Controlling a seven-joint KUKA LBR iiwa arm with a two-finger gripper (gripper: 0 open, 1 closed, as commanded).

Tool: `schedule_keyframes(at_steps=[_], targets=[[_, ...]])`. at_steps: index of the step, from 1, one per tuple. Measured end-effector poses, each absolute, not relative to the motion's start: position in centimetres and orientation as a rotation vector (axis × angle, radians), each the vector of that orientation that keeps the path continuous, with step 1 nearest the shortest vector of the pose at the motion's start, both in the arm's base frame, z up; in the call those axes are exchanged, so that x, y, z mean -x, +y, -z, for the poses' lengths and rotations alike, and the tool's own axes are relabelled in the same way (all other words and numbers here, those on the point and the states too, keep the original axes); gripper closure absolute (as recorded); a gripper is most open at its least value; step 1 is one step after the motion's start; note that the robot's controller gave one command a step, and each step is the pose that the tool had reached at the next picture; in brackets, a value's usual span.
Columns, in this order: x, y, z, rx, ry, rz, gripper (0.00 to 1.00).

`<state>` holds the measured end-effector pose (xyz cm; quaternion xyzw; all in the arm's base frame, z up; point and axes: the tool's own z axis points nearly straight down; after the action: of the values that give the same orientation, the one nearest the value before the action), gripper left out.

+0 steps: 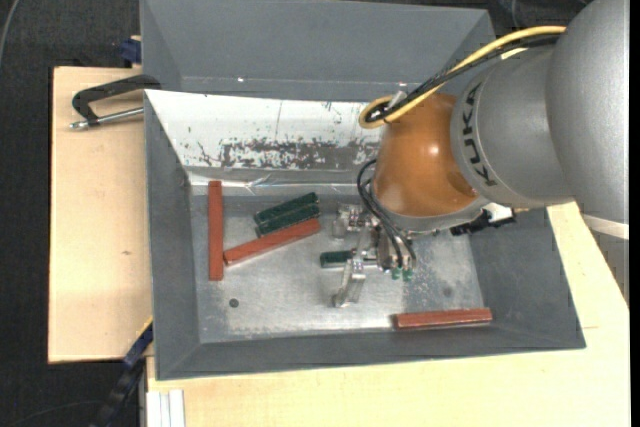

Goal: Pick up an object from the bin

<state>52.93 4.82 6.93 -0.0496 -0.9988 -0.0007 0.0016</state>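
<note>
pincer (352,273) low over the middle of a grey bin (250,300).
a small green piece (334,259) lies just beside it, on its left; whether it is clenched or released cannot be told.

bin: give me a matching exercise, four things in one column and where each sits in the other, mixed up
1 green block
2 slanted red bar
3 level red bar
4 pincer

A front right of the bin
B centre, under the orange wrist
C lower end beside the left red bar
D back, left of centre

Pairs: 1-D, 2-C, 3-A, 4-B
</note>
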Motion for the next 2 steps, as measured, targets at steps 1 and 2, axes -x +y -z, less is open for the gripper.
schedule_keyframes(at_steps=[1, 2], targets=[[-52.98, 4.88, -6.98, 0.155, -3.137, 0.002, 0.0], [-52.98, 4.88, -6.98, 0.155, -3.137, 0.002, 1.0]])
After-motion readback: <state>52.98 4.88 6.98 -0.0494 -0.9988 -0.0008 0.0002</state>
